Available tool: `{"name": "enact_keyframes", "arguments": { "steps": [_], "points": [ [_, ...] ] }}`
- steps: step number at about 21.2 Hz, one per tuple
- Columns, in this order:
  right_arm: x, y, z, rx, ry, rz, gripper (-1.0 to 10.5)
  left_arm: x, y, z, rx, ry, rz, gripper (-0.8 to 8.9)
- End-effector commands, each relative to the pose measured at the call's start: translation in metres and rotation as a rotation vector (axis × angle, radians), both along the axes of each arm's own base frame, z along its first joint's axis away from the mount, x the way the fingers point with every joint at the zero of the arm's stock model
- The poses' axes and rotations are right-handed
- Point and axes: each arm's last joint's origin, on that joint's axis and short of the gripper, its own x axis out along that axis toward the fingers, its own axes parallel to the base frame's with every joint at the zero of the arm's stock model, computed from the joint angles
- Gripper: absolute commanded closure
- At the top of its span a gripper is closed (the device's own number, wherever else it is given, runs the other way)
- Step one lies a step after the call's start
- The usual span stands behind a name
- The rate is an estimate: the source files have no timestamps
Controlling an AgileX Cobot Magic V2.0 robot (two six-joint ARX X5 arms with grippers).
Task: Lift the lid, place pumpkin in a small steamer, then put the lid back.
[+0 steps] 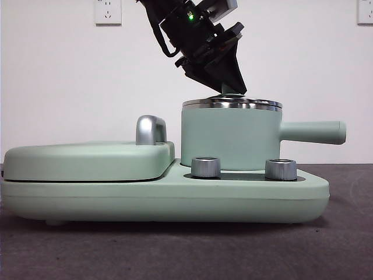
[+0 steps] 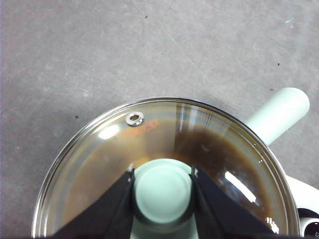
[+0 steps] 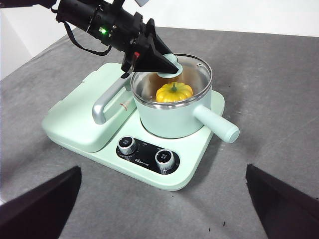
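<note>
Left gripper (image 2: 163, 191) clenched on the small green knob (image 2: 163, 193) of the lid (image 2: 149, 139), one black jaw on each side of it. Reaching down at a slant from above the small steamer (image 1: 230, 137), seen in the front view as a big dark arm (image 1: 198, 35) with a tiny green light.

Lid sitting flat on top of the small steamer, shiny rim all around the pot's edge. Clear glass, with a little metal hole (image 2: 134, 118) near the rim.

Pumpkin (image 3: 174, 92) inside the small steamer, under the glass, yellow-orange with a green stem on top. Hidden by the pot wall in the front view.

Small steamer standing on the wide green base (image 1: 175, 192), behind the two silver knobs (image 1: 206, 167). Long green handle (image 1: 312, 132) sticking straight out from the side of the small steamer, away from the flat green cover (image 1: 87, 160). Flat green cover with a shiny handle (image 1: 150, 129) lying just beside the small steamer, on the same base.

Right gripper (image 3: 159, 209) well apart from the small steamer, up high and back, jaws spread wide with nothing between them.

Gray table (image 3: 269, 89) under the base.
</note>
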Motion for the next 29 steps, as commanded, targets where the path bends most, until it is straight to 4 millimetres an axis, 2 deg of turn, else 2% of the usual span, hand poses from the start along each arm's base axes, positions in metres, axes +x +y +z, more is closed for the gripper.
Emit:
{"name": "enact_keyframes", "arguments": {
  "steps": [1, 2, 3, 5, 9, 14, 17, 22, 25, 27, 29],
  "points": [
    [0.0, 0.0, 0.003, 0.016, -0.006, 0.003, 4.2, 0.007, -0.002, -0.024, 0.053, 0.061, 0.045, 6.69],
    [0.0, 0.0, 0.003, 0.016, -0.006, 0.003, 4.2, 0.006, -0.002, -0.022, 0.047, 0.065, 0.052, 5.74],
    [0.0, 0.0, 0.003, 0.016, -0.006, 0.004, 4.2, 0.006, -0.001, -0.02, 0.036, 0.071, 0.063, 5.21],
    [0.0, 0.0, 0.003, 0.017, -0.006, 0.005, 4.2, 0.004, 0.001, -0.014, 0.02, 0.069, 0.074, 4.6],
    [0.0, 0.0, 0.003, 0.019, -0.005, 0.01, 4.2, -0.005, 0.008, 0.01, -0.021, 0.042, 0.087, 3.86],
    [0.0, 0.0, 0.003, 0.022, -0.002, 0.012, 4.2, -0.033, 0.033, 0.062, -0.088, 0.02, 0.124, 3.72],
    [-0.001, 0.001, 0.003, 0.033, 0.004, 0.043, 4.2, -0.065, 0.058, 0.094, -0.092, 0.065, 0.153, 3.77],
    [-0.002, 0.003, 0.003, 0.057, 0.02, 0.121, 4.2, -0.124, 0.103, 0.13, -0.088, 0.168, 0.166, 3.81],
    [-0.003, 0.004, 0.003, 0.063, 0.024, 0.153, 4.2, -0.16, 0.13, 0.137, -0.043, 0.215, 0.169, 3.96],
    [-0.003, 0.004, 0.003, 0.063, 0.024, 0.153, 4.2, -0.18, 0.146, 0.134, -0.055, 0.22, 0.18, 4.41],
    [-0.003, 0.004, 0.003, 0.063, 0.024, 0.153, 4.2, -0.196, 0.158, 0.128, -0.064, 0.228, 0.191, 4.43]
  ]
}}
